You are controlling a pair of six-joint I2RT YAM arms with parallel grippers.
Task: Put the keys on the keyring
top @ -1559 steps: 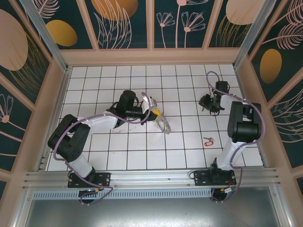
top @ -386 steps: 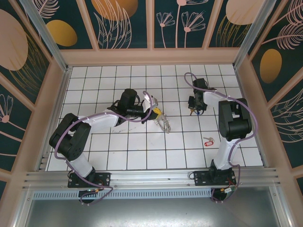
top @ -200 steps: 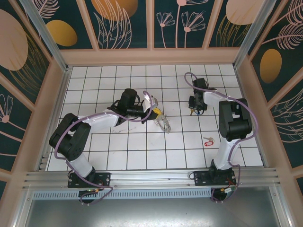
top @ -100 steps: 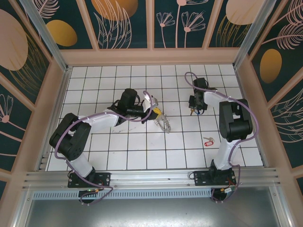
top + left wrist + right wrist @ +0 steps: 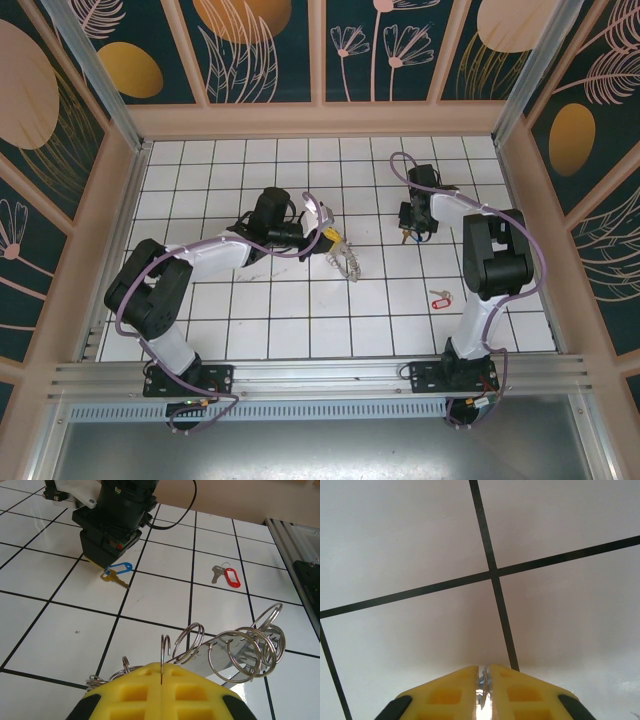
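My left gripper (image 5: 161, 669) is shut on one small wire loop of the keyring (image 5: 240, 647), a silvery hoop with several loops that hangs tilted just above the tiles. From above, the keyring (image 5: 346, 262) sits right of the left gripper (image 5: 334, 240). My right gripper (image 5: 408, 232) points down at the floor further right, part open over a brass key with a blue tag (image 5: 118, 573) that lies on the tiles under the right gripper (image 5: 103, 564). A thin metal edge (image 5: 482, 692) shows between the part-open yellow fingers. Another key, with a red tag (image 5: 226, 575), lies flat on the tiles (image 5: 440, 297).
White tiled floor (image 5: 300, 320) with dark grout, enclosed by dark teal patterned walls in beige frames (image 5: 320, 120). A metal rail (image 5: 320, 375) runs along the near edge by the arm bases. Cables loop over both arms.
Over several seconds the right gripper has moved left toward the keyring with the blue-tagged key. In the last second nothing visibly moves.
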